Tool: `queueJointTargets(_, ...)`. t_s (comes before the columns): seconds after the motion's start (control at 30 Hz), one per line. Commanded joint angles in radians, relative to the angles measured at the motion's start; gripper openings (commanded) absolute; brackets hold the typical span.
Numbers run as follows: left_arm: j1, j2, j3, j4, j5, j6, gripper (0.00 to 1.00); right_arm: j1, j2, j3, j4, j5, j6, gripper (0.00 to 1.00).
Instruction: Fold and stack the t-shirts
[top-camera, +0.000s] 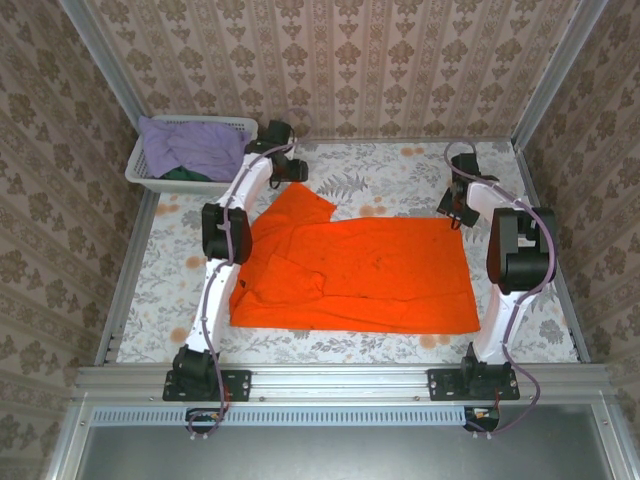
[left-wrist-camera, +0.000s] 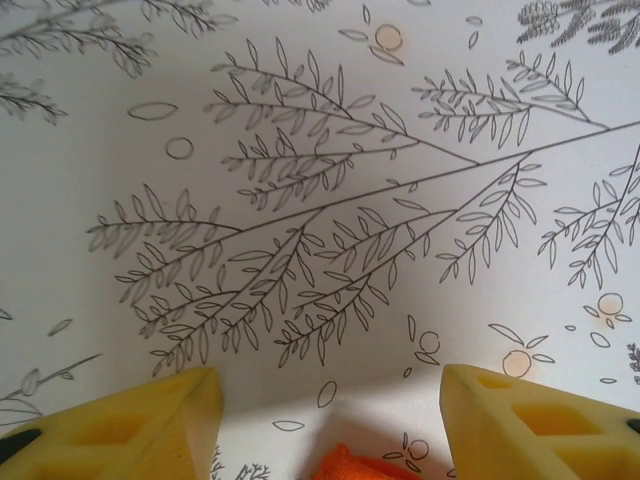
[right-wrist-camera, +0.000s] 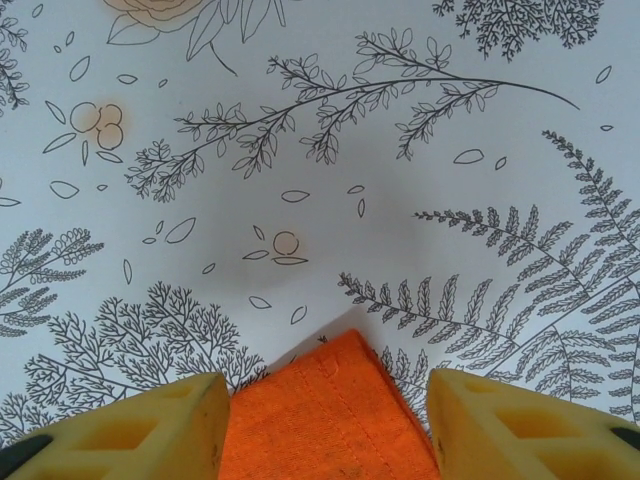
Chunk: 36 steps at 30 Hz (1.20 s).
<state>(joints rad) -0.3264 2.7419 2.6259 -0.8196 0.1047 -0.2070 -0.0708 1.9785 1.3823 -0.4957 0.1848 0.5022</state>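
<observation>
Orange t-shirt (top-camera: 370, 270) is lying spread flat mid-way across the table (top-camera: 400, 165), and the first fold, I'd say, is only just being set up. The left gripper (left-wrist-camera: 328, 388) is hovering, fingers released, over the sleeve tip (left-wrist-camera: 355, 465) at the shirt's 11 o'clock. The right gripper (right-wrist-camera: 327, 388), likewise released, is straddling the corner (right-wrist-camera: 330, 425) at 2 o'clock. Next, both are needing to pinch cloth alone and carry that edge toward 6 o'clock. Counting: one white basket (top-camera: 245, 125) at the table's 10 o'clock is holding one lavender t-shirt (top-camera: 190, 145) and one dark green t-shirt (top-camera: 185, 174); one orange; two arms.
</observation>
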Motion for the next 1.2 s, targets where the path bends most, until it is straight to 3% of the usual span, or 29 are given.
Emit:
queueJointTargets(0.0,0.004,-0.004,0.017,-0.001,-0.013,0.033,0.6,-0.021,0.037,0.047,-0.084,-0.036,-0.009,0.53)
queueJointTargets(0.2,0.01,0.012,0.006,-0.012,-0.027,0.039,0.6,-0.043,0.085,0.09,-0.111,-0.085,-0.007,0.46)
queueJointTargets(0.47,0.018,0.021,0.001,-0.01,0.013,0.022,0.52,-0.046,0.128,0.137,-0.144,-0.117,-0.017,0.38)
queueJointTargets(0.83,0.015,0.026,0.001,-0.016,0.044,0.022,0.43,-0.052,0.15,0.156,-0.159,-0.146,-0.021,0.17)
queueJointTargets(1.07,-0.003,0.012,-0.019,-0.041,0.042,0.045,0.42,-0.051,0.152,0.157,-0.159,-0.154,-0.024,0.12)
queueJointTargets(1.17,-0.013,0.007,-0.021,-0.037,0.02,0.053,0.33,-0.051,0.152,0.158,-0.157,-0.156,-0.027,0.1)
